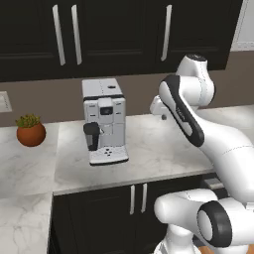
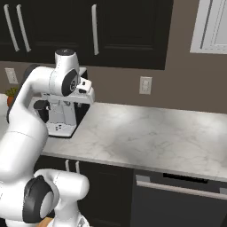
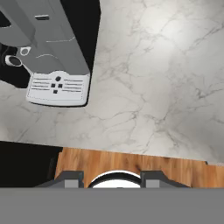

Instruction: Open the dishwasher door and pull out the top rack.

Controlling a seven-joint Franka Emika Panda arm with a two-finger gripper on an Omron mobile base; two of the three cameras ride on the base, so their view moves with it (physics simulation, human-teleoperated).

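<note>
The dishwasher door [image 2: 179,201] sits at the lower right of the right base view, a dark panel under the marble counter [image 2: 146,137] with its long silver bar handle [image 2: 177,188] along the top edge; we see it closed, flush beneath the counter lip.

Our arm is folded up high above the counter, and in the right base view the hand sits in the upper left of the frame, well apart from the door and far above it. In the hand view the gripper [image 3: 112,177] looks straight down: its two dark finger tips [image 3: 70,178] rise at the bottom edge, over the counter's front edge and a strip of wooden floor [image 3: 131,164]. Nothing lies between the tips, and we read the jaws as standing open, holding nothing.

A grey coffee machine [image 1: 104,121] stands on the counter at the centre of the left base view, and it fills the upper left of the hand view. A small potted plant [image 1: 30,130] sits at the left edge of the left base view.
</note>
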